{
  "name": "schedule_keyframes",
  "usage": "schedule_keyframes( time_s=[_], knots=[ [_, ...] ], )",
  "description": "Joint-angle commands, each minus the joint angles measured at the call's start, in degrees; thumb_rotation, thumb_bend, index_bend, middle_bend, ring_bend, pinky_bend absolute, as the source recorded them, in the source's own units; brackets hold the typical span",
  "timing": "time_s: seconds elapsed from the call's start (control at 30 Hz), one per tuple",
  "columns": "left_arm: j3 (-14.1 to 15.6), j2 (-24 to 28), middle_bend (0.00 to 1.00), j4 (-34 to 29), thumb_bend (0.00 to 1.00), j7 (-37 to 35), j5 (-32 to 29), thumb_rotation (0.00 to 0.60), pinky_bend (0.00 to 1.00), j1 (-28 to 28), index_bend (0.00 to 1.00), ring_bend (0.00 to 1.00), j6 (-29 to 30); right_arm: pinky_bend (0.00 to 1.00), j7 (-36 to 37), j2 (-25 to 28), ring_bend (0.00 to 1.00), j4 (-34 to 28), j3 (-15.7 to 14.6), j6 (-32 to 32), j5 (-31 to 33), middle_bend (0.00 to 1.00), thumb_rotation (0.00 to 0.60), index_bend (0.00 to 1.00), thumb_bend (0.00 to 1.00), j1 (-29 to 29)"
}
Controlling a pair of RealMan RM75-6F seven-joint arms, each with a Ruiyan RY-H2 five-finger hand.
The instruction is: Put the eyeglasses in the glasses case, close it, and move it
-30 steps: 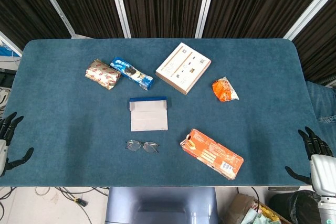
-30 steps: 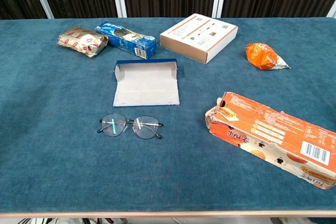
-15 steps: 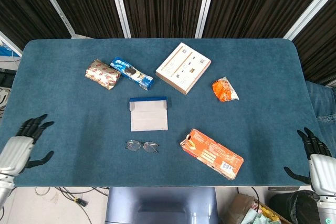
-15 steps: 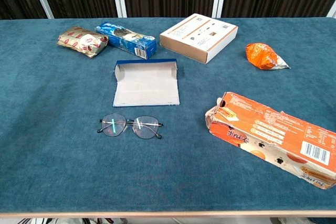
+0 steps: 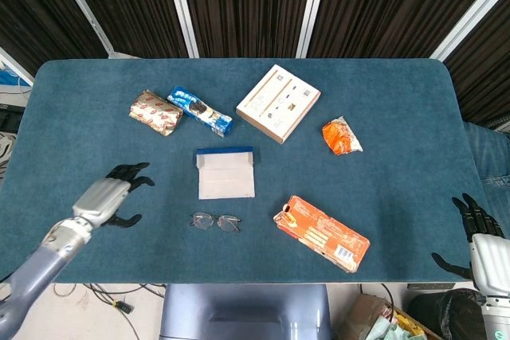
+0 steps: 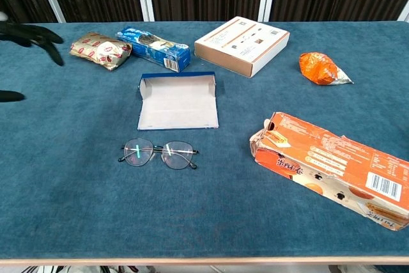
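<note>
Thin-framed eyeglasses point(image 5: 216, 221) point(image 6: 158, 153) lie flat on the blue table, just in front of the glasses case point(image 5: 226, 173) point(image 6: 177, 101). The case lies open, grey inside with a blue far rim. My left hand point(image 5: 111, 197) point(image 6: 25, 35) hovers over the table left of the glasses, fingers spread, holding nothing. My right hand point(image 5: 478, 237) sits off the table's right front corner, fingers apart and empty; the chest view does not show it.
An orange carton point(image 5: 321, 233) point(image 6: 330, 167) lies right of the glasses. Behind the case are a blue biscuit pack point(image 5: 199, 111), a gold-red packet point(image 5: 155, 112), a white flat box point(image 5: 278, 103) and an orange snack bag point(image 5: 340, 136).
My left hand has swung in from the table's left edge to a spot over the table left of the glasses. The right hand and the objects have stayed put.
</note>
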Motion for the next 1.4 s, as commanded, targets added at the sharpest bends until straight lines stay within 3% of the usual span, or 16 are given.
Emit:
schedule_keyframes(
  time_s=[0.03, 0.27, 0.63, 1.4],
  knots=[
    [-1.4, -6.6, 0.03, 0.2, 0.30, 7.9, -10.1, 0.600, 0.04, -6.9, 0.29, 0.00, -1.8, 0.16, 0.0, 0.0, 0.12, 0.0, 0.0, -0.1, 0.1, 0.04, 0.600, 0.09, 0.22, 0.0],
    [-0.9, -17.2, 0.04, 3.7, 0.32, 15.9, -19.1, 0.600, 0.03, -12.6, 0.34, 0.00, 2.5, 0.16, 0.1, 0.2, 0.12, -0.1, 0.1, -0.4, 0.5, 0.03, 0.600, 0.09, 0.22, 0.1],
    [0.2, -28.4, 0.04, 10.2, 0.39, 24.3, -29.7, 0.600, 0.03, -18.3, 0.34, 0.00, 8.7, 0.16, 0.8, 0.5, 0.12, -0.1, 0.3, -0.6, 1.0, 0.04, 0.600, 0.09, 0.22, 0.1],
    [2.2, -34.6, 0.06, 14.2, 0.38, 27.0, -32.7, 0.600, 0.03, -20.8, 0.44, 0.00, 9.7, 0.16, 1.2, 0.7, 0.12, -0.4, 0.4, -1.4, 1.7, 0.04, 0.600, 0.09, 0.22, 0.3]
  ],
)
